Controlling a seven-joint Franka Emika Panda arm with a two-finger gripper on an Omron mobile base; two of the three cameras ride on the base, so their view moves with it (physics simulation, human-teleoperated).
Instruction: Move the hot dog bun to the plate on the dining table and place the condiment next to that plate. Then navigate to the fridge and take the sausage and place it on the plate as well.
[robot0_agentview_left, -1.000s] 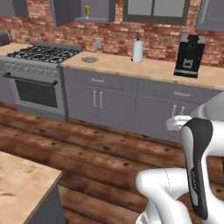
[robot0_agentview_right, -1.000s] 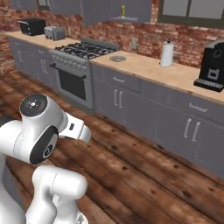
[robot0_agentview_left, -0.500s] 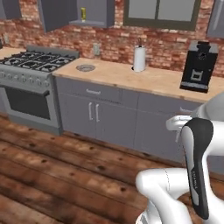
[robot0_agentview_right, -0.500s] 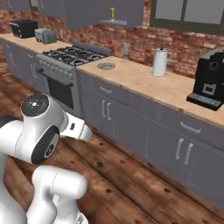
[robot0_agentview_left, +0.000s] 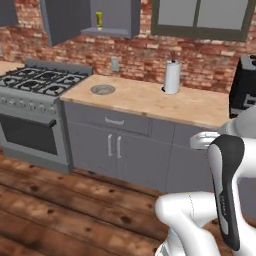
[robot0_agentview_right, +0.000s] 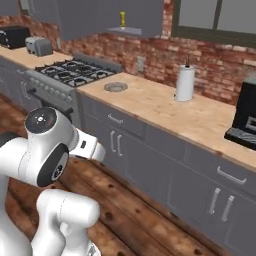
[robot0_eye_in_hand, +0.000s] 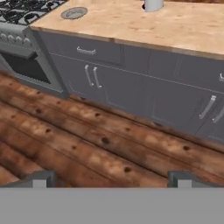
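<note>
Hand view shows your end effector spread wide and empty as the base has swung along the counter, stove now at left, so you are mid-drive.

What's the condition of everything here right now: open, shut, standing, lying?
Gripper: open, nothing between its fingertips.
Condiment: upright on the shelf inside the open wall cabinet.
Paper towel roll: standing upright on the counter.
Small grey dish: lying flat on the counter.
Lower cabinet doors: shut.
Oven door: shut.
Coffee machine: standing on the counter.
</note>
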